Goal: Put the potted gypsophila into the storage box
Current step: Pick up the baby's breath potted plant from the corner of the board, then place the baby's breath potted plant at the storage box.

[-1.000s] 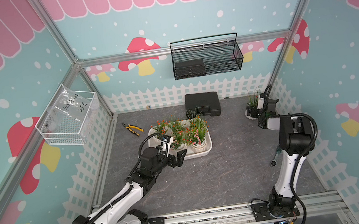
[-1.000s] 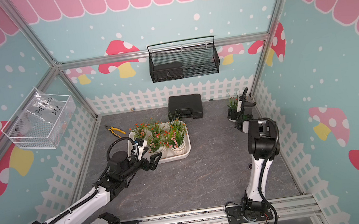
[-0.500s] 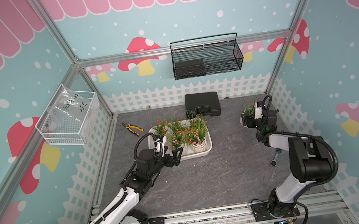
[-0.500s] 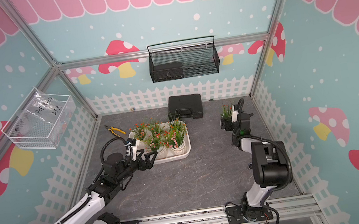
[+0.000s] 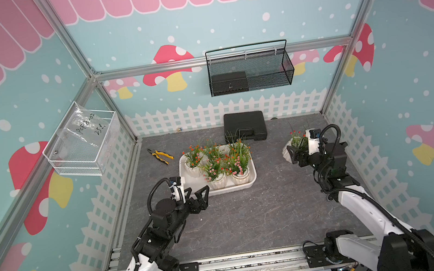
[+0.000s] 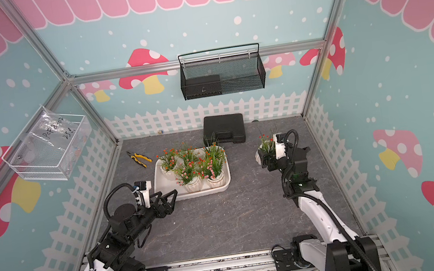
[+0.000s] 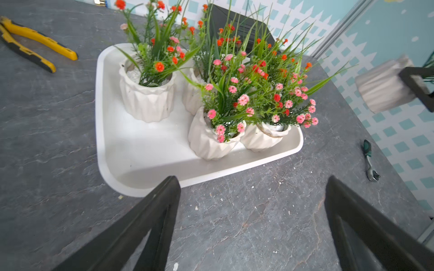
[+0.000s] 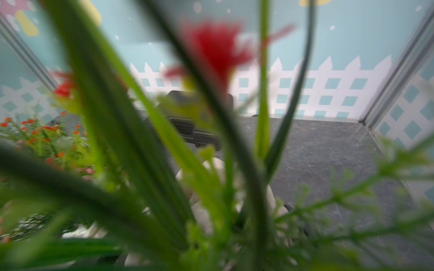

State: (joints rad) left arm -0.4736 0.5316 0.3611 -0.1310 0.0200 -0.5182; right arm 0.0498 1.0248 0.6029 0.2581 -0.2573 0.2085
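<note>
While five of the potted gypsophila [image 5: 215,167] stand upright and crowded in the right and far parts of the storage box [image 5: 231,190], the sixth pot [image 5: 286,153] sits in the right gripper [image 5: 296,150], well apart from the box on its right. Each is a small white ribbed pot with thin green sprigs and tiny orange-red or pink flowers. The pink ones are nearest in the left wrist view [image 7: 225,105].

The left wrist view shows the sixth pot [image 7: 382,86] tilted, with a black finger [image 7: 415,79] pressed against its mouth end. The right gripper's jaws stand wide and are clamped on this pot. In the right wrist view its blurred sprigs [image 8: 164,145] fill almost everything.

The left gripper [image 5: 197,192] hovers just beside the near left corner of the box, with its jaws spread and nothing between them. The near left part of the box floor [image 7: 141,145] is bare. In both top views the box lies mid-table, with the near edge of a black case [image 6: 223,129] just beyond it.
</note>
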